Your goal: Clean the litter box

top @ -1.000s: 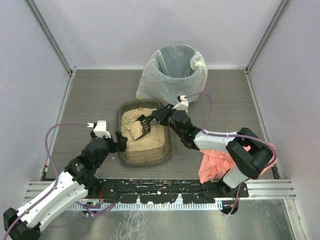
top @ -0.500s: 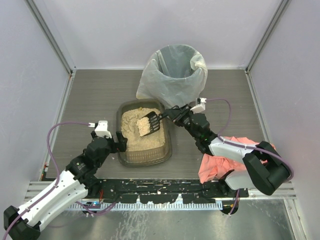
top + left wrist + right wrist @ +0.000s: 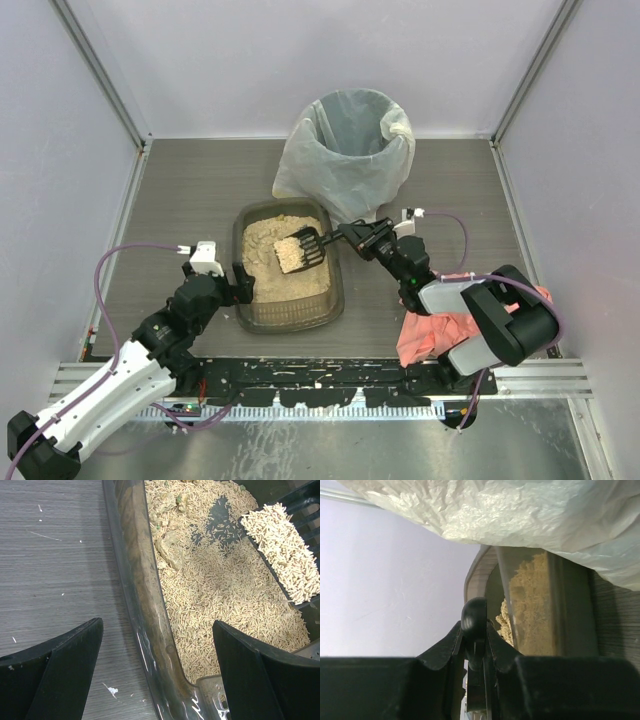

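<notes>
The litter box point(image 3: 240, 262), a dark translucent tray of tan pellets, lies at the table's middle. My right gripper point(image 3: 352, 235) is shut on the handle of a black slotted scoop point(image 3: 298, 250). It holds the scoop, loaded with pellets, just above the litter on the box's right side. In the right wrist view the fingers point(image 3: 502, 647) clamp the round handle end point(image 3: 474, 616). My left gripper point(image 3: 240, 283) is open and straddles the box's left wall point(image 3: 135, 580), one finger outside and one over the litter. The loaded scoop point(image 3: 285, 555) and several clumps point(image 3: 170, 550) show there.
A tall round bin lined with a white bag point(image 3: 350, 140) stands just behind the box; the bag fills the top of the right wrist view point(image 3: 520, 510). A pink cloth point(image 3: 430, 335) lies under the right arm. Grey walls enclose the table on three sides.
The right gripper drew back to the right with the scoop and its load of pellets. The left arm has not moved.
</notes>
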